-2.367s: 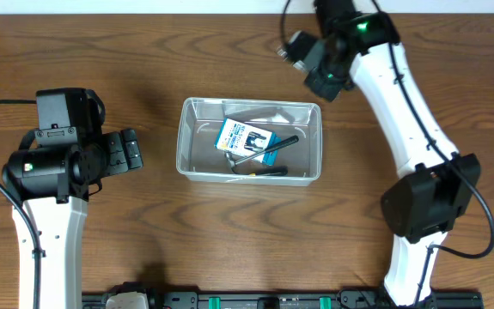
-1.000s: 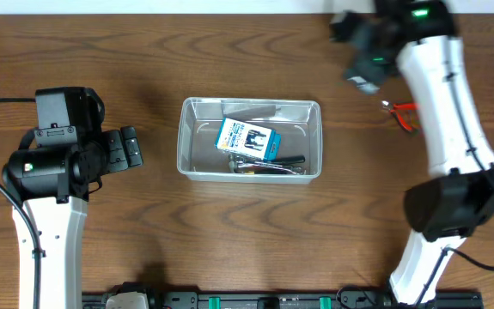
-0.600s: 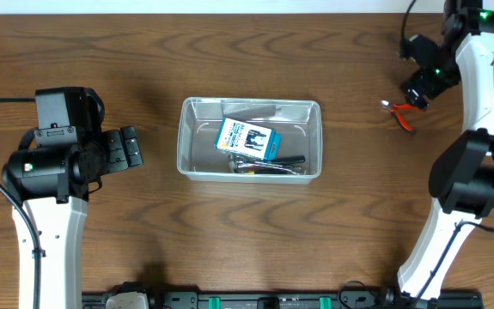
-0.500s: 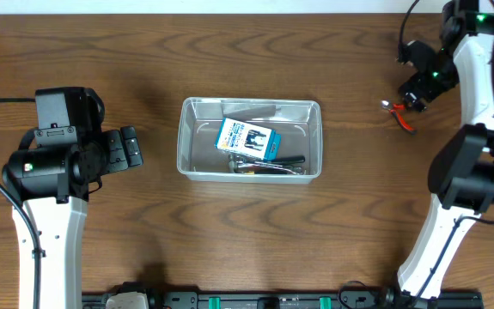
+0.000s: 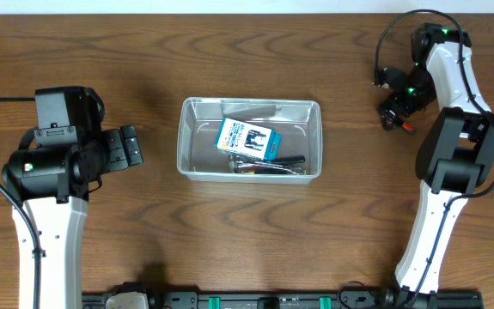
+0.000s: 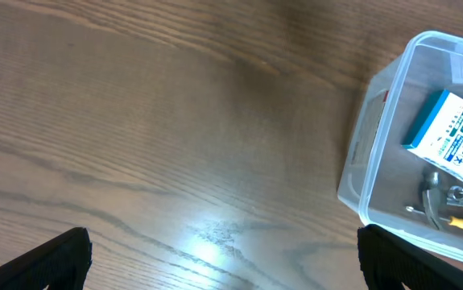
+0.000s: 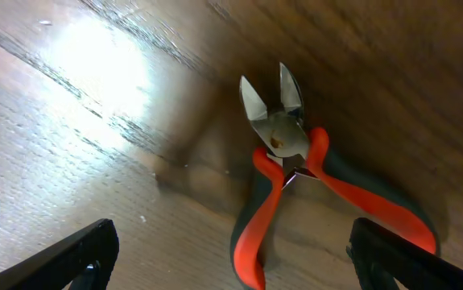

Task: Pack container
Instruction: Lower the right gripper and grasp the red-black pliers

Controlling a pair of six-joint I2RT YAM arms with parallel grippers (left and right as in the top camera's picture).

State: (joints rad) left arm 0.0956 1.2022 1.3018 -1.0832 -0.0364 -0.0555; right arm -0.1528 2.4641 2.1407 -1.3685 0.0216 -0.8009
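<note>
The container [image 5: 182,137] is a clear plastic bin in mid-table, holding a blue-and-white box [image 5: 248,137] and some hand tools [image 5: 268,166]. Its corner [image 6: 360,157] shows at the right of the left wrist view. My left gripper [image 5: 131,148] hangs open left of it, over bare wood, with nothing between its fingers [image 6: 62,258]. Far right, my right gripper [image 5: 395,105] is open low over red-and-black cutters [image 5: 401,126]. In the right wrist view the cutters [image 7: 283,161] lie flat on the table. One handle runs down between the open fingertips [image 7: 82,256], untouched.
Both white arm bases stand near the table's front edge, left [image 5: 49,240] and right [image 5: 431,223]. Bare wood lies between the container and the cutters. A black cable [image 5: 388,43] loops above the right gripper.
The right arm swung from near the container out to the far right and came down over the cutters. A tool in the container settled against its front wall. The left arm stayed still.
</note>
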